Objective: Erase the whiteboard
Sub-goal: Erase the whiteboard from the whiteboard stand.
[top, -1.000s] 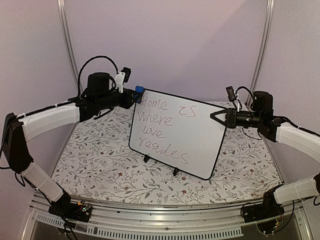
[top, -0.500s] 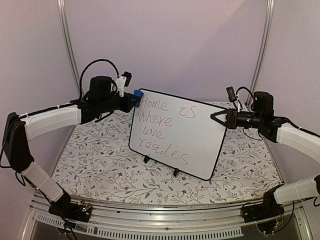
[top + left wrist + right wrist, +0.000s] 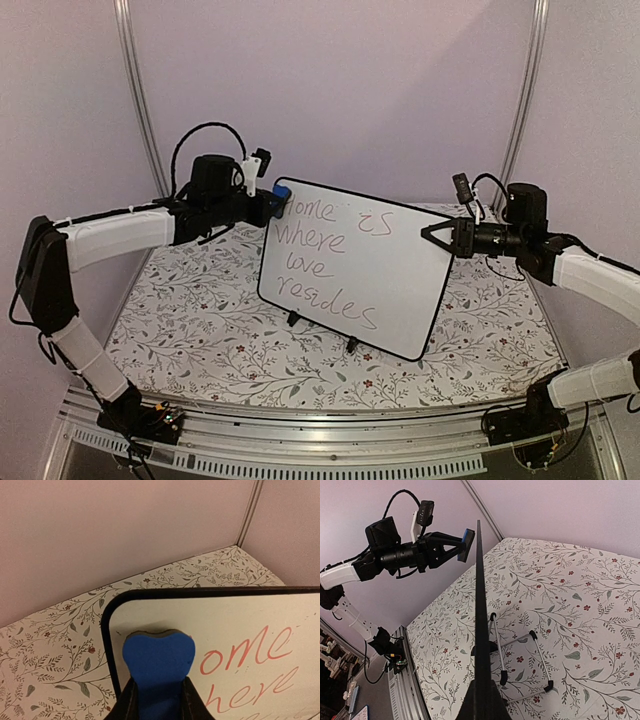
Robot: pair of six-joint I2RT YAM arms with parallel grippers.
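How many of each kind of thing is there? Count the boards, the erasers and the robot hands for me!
Whiteboard: 1
Blue eraser: 1
Robot hands: 2, the left hand and the right hand
Total: 4

Left gripper (image 3: 160, 700), pinching the small blue foam eraser block (image 3: 158, 655): shifted right and slightly down, from just outside the top-left corner of the white rectangular whiteboard with thin black rim (image 3: 380, 260) to over that corner, inside the rim. Purple handwritten first word (image 3: 245, 655): formerly read whole; now "ome" shows beside the block, the first letter either wiped or covered, cannot tell which. Left arm's black elbow (image 3: 40, 265): drawn nearer the whiteboard's left edge.
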